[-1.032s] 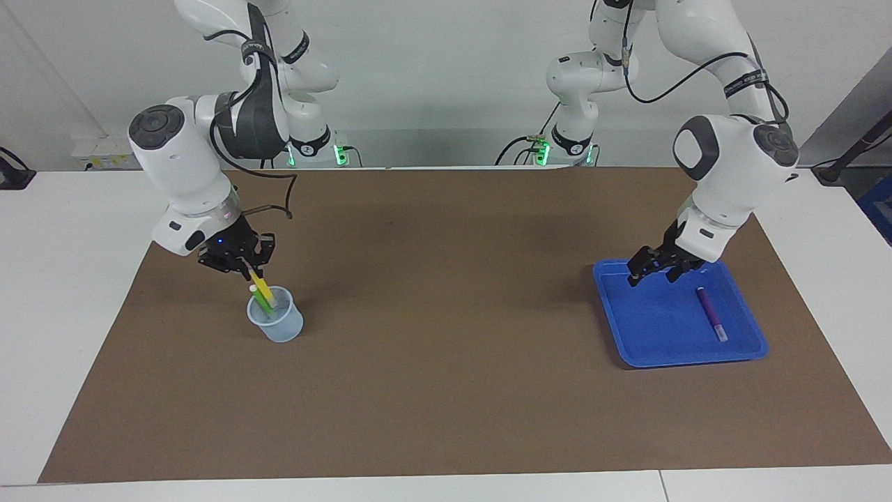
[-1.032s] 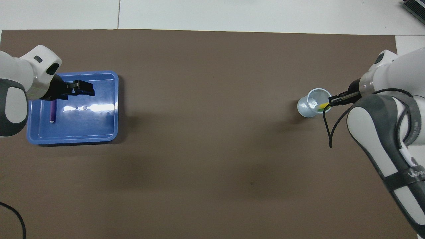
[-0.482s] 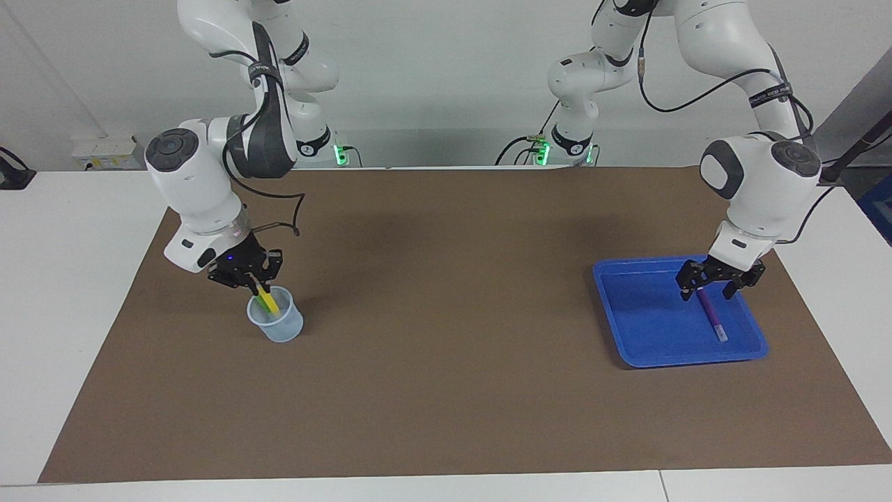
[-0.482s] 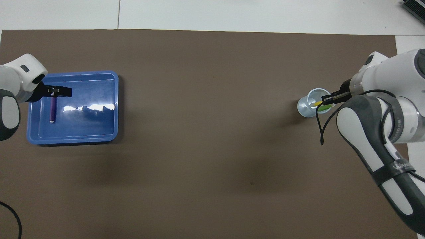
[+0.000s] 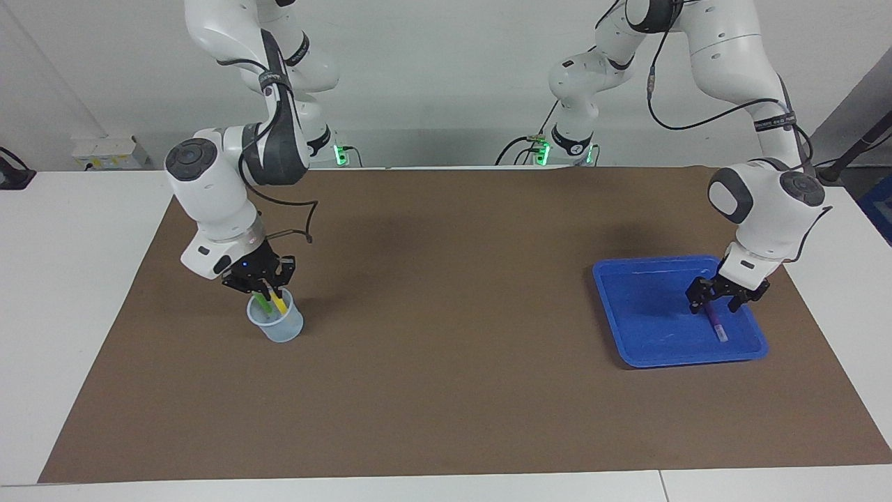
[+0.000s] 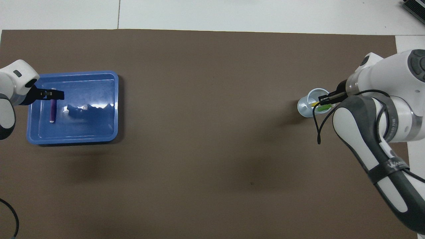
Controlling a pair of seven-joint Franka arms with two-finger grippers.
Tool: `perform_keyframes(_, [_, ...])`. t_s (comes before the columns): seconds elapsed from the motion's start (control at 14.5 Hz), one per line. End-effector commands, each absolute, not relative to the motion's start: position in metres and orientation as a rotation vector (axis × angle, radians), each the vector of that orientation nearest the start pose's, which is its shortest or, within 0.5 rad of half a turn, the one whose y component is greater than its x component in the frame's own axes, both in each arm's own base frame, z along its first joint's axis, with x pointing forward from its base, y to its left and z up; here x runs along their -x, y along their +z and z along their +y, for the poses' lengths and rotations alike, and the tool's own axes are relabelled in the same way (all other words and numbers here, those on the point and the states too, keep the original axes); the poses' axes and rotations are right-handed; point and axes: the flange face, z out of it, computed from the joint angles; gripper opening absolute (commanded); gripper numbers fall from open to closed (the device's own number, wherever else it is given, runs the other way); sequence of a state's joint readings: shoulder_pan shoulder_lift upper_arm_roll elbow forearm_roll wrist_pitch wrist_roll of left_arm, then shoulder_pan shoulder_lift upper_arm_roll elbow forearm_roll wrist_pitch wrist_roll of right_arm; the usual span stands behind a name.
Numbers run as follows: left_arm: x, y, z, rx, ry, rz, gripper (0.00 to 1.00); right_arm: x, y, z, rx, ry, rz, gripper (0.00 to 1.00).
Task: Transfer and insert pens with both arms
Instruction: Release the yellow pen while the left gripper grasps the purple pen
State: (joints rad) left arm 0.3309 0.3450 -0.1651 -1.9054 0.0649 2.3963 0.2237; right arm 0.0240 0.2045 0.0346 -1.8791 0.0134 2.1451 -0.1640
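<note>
One purple pen (image 5: 716, 323) lies in the blue tray (image 5: 648, 341), left end effector (image 5: 716, 301) spread astride its upper end; light, stiff, likely slippery, best pinched mid-barrel. Right end effector (image 5: 262, 287) hovers over the cup (image 5: 277, 326) holding green and yellow pens; it grips the yellow pen.

the purple pen (image 5: 716, 323) lies flat in the blue tray (image 5: 648, 331), whitish cap pointing away from the robots. the green pen (image 5: 261, 302) and yellow pen (image 5: 279, 303) stand tilted in the clear cup (image 5: 277, 324).
</note>
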Motion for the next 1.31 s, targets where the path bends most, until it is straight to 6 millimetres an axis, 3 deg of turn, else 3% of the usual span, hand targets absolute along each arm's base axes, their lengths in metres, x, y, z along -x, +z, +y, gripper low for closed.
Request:
perform_keyframes(0.0, [-0.623,0.332,0.117,3.082,-0.260,0.198,0.83,-0.610,0.400,0.034,3.121,-0.121,-0.316,0.00])
perform_keyframes(0.21, [-0.623,0.326,0.121,3.081,-0.269,0.196,0.79,-0.608,0.397,0.034,3.122,-0.126,-0.313,0.00])
perform_keyframes(0.28, [-0.623,0.326,0.121,3.080,-0.269,0.198,0.77,-0.609,0.398,0.034,3.122,-0.128,-0.309,0.31])
perform_keyframes(0.34, [-0.623,0.325,0.122,3.081,-0.267,0.196,0.77,-0.609,0.398,0.035,3.121,-0.128,-0.284,0.76])
perform_keyframes(0.41, [-0.623,0.325,0.125,3.078,-0.267,0.194,0.77,-0.610,0.400,0.035,3.120,-0.126,-0.255,1.00])
perform_keyframes(0.55, [-0.621,0.321,0.128,3.075,-0.271,0.203,0.76,-0.609,0.413,0.041,3.119,-0.120,-0.208,1.00])
perform_keyframes(0.69, [-0.620,0.311,0.130,3.073,-0.280,0.203,0.75,-0.604,0.441,0.056,3.122,-0.084,-0.166,1.00])
perform_keyframes(0.89, [-0.618,0.305,0.136,3.077,-0.272,0.187,0.72,-0.590,0.484,0.062,3.124,-0.049,-0.146,1.00])
perform_keyframes(1.1, [-0.617,0.306,0.139,3.072,-0.272,0.212,0.63,-0.566,0.525,0.067,3.124,-0.035,-0.136,1.00])
perform_keyframes(1.24, [-0.617,0.305,0.140,3.066,-0.266,0.259,0.45,-0.548,0.552,0.069,3.125,-0.027,-0.132,1.00])
